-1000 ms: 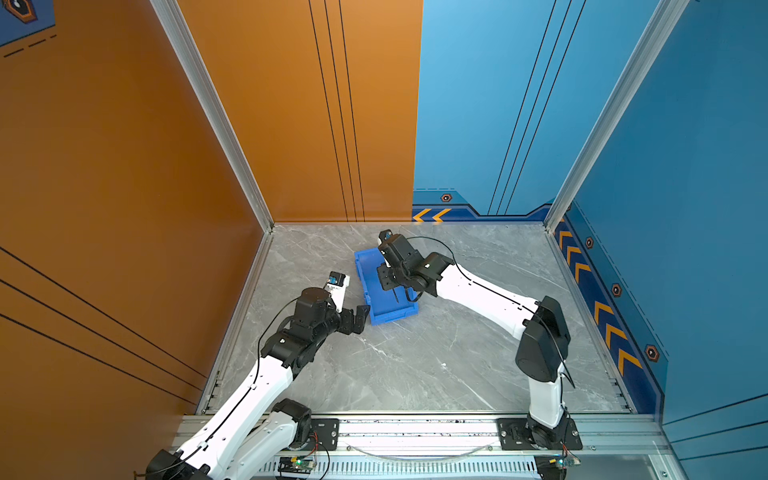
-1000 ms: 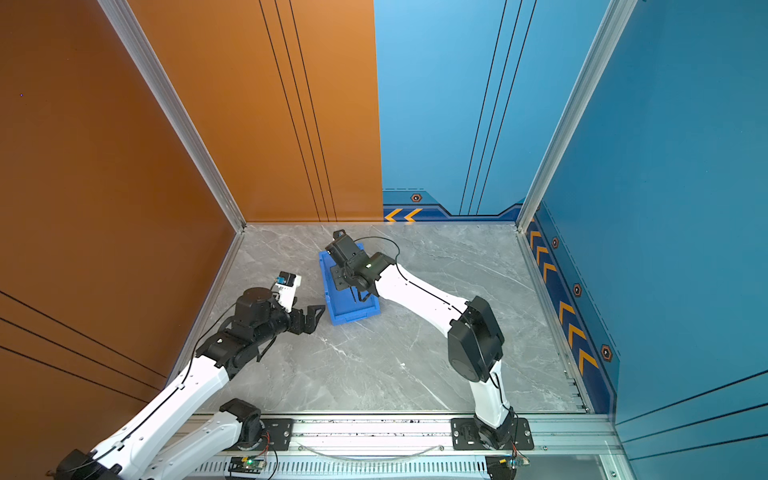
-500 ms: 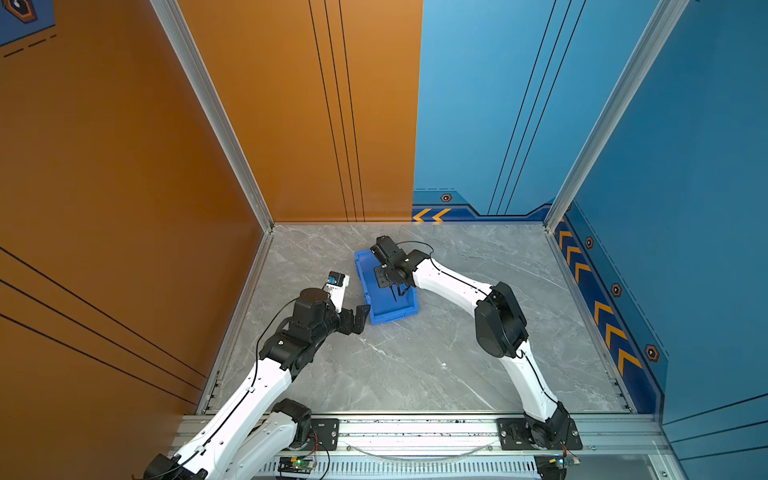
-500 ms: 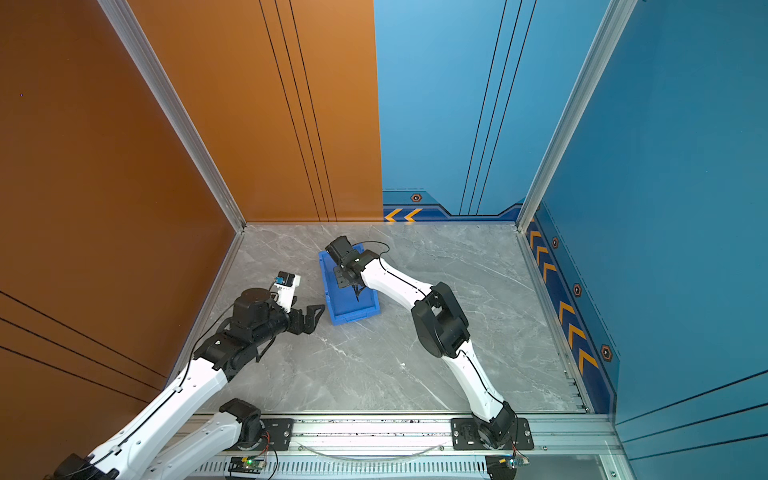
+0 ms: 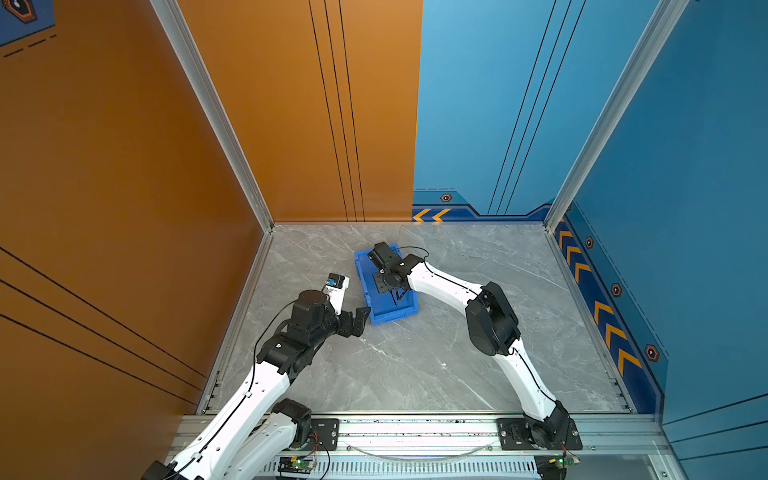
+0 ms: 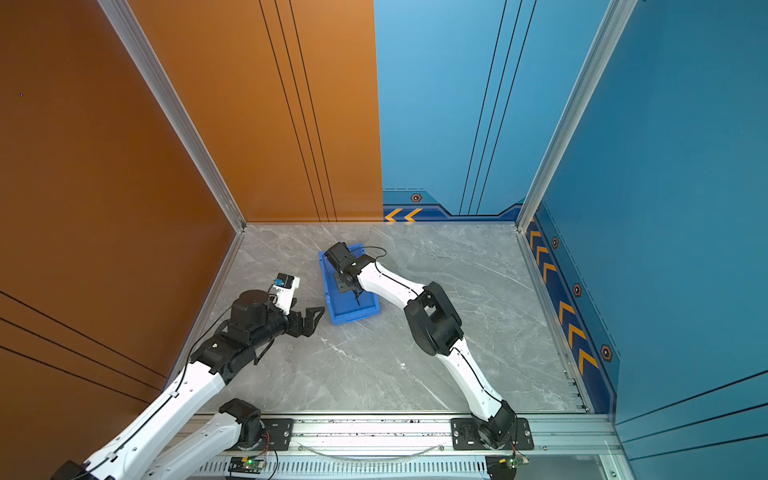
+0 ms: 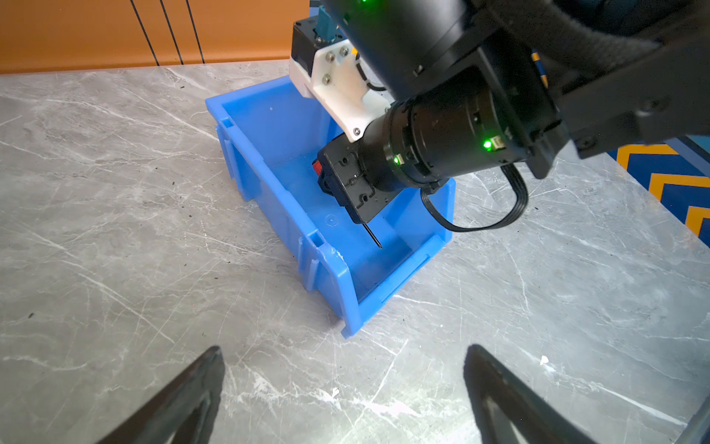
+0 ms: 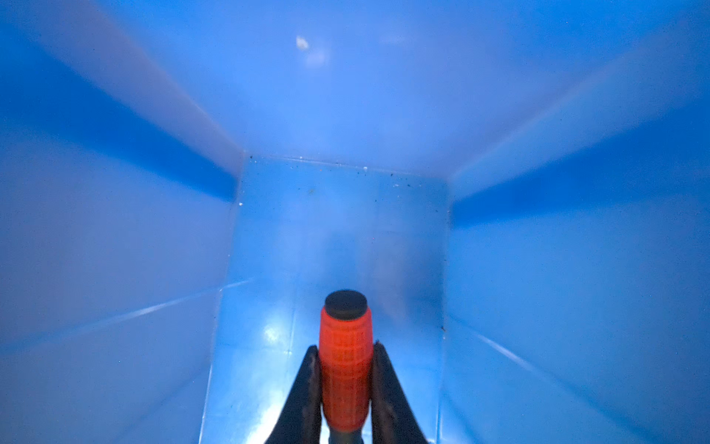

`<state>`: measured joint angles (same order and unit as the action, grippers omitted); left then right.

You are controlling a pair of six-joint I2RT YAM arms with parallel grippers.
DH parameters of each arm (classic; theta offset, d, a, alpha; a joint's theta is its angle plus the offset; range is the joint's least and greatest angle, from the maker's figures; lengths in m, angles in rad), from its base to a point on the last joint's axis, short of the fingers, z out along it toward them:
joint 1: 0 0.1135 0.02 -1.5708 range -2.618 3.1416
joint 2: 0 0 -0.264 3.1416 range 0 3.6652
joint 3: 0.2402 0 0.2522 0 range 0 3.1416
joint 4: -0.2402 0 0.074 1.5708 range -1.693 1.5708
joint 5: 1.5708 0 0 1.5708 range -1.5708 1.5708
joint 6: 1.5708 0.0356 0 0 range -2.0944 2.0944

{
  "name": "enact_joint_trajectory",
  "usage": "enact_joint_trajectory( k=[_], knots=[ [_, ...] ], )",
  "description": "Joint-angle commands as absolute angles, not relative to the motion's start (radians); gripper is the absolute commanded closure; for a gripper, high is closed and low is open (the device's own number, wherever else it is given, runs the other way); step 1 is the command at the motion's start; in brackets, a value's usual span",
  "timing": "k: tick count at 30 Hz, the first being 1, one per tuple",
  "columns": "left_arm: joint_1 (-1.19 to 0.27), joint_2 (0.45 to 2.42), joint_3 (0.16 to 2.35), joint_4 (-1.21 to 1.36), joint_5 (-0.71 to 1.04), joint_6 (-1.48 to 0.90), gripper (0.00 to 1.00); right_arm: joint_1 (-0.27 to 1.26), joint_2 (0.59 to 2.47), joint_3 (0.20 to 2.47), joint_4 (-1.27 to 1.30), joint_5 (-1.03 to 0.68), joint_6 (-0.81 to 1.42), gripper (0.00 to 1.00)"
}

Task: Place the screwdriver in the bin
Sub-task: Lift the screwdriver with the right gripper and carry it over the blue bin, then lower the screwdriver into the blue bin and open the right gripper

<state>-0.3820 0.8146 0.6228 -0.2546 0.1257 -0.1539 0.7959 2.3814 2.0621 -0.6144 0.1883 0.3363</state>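
Nearly done: right fingers (image 8: 303, 392) clamp the screwdriver (image 8: 345, 365) by its red handle, low inside the bin (image 7: 269, 192), the tip possibly on the bin floor (hard to tell), so only release and retreat are left; left fingers (image 7: 184, 392) are spread wide, empty, over the floor (image 7: 115, 230) beside the bin.

Grey marble-look floor (image 5: 415, 365) w/ pale veins. Orange wall panels (image 5: 124, 166) on left & back-left; blue panels (image 5: 685, 208) back-right & right. Aluminium corner posts (image 5: 208, 112). Yellow chevrons (image 5: 417, 215) along the dark blue skirting. Even light.
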Motion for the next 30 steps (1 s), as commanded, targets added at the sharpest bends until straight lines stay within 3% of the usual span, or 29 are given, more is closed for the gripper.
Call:
enact_joint_trajectory(
  k=[1,30],
  knots=[
    [-0.394,0.792,0.616,-0.271,0.135,-0.165,0.02,0.805,2.402,2.091,-0.637,0.218,0.327,1.0],
    [-0.435,0.738,0.604,-0.319,0.08,-0.167,0.02,0.824,2.427,2.047,-0.641,0.259,0.334,0.98]
  ],
)
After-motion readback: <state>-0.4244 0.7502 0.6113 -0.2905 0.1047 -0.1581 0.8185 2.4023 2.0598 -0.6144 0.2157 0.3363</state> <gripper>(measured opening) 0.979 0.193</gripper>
